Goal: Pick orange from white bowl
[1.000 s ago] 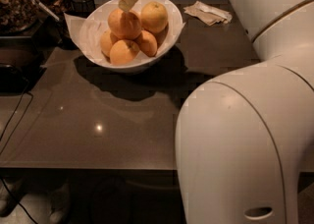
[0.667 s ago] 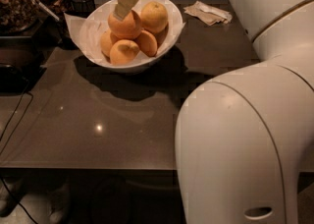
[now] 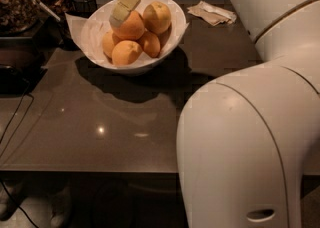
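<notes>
The white bowl [image 3: 146,65] stands at the back of the dark table, lined with white paper. It holds several oranges. The largest, deep orange one [image 3: 132,26] lies on top of the pile. A paler yellowish orange [image 3: 157,17] sits to its right, and smaller ones [image 3: 126,52] lie below. My gripper [image 3: 125,3] reaches down from the top of the view into the bowl. Its yellowish tip rests against the upper left side of the large orange.
A crumpled napkin [image 3: 214,13] lies on the table right of the bowl. Dark containers and a jar of brown food [image 3: 15,2] stand at the back left. My white arm and body [image 3: 250,147] fill the right side. A cable [image 3: 15,122] hangs at the left.
My gripper has opened fully. The oranges and bowl have not moved.
</notes>
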Controlling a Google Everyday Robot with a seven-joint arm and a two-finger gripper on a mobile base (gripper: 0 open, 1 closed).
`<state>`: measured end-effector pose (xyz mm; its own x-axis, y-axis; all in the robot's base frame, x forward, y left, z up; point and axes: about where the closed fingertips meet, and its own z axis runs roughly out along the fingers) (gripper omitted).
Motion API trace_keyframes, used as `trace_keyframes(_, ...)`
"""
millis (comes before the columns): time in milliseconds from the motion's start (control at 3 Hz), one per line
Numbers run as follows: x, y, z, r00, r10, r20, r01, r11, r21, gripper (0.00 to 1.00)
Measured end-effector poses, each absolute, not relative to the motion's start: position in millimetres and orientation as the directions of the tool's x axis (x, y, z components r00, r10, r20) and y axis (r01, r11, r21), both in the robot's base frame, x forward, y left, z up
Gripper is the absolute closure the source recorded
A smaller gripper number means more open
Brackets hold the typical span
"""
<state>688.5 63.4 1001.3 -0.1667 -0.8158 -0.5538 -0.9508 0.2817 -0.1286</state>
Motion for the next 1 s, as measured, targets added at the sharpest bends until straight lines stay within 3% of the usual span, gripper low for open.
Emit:
trace_keyframes(333,693,63,987,-0.199,-0.817,-0.542,-0.952,0.293,-0.092,0.0)
trace_keyframes(667,697,64,974,-0.229,-0.819,-0.526,-0.952,0.302,-0.054,0.19)
trace_keyframes(1000,701,63,967,-0.254,-0.816,-0.52,-0.949,0.315,-0.031,0.2)
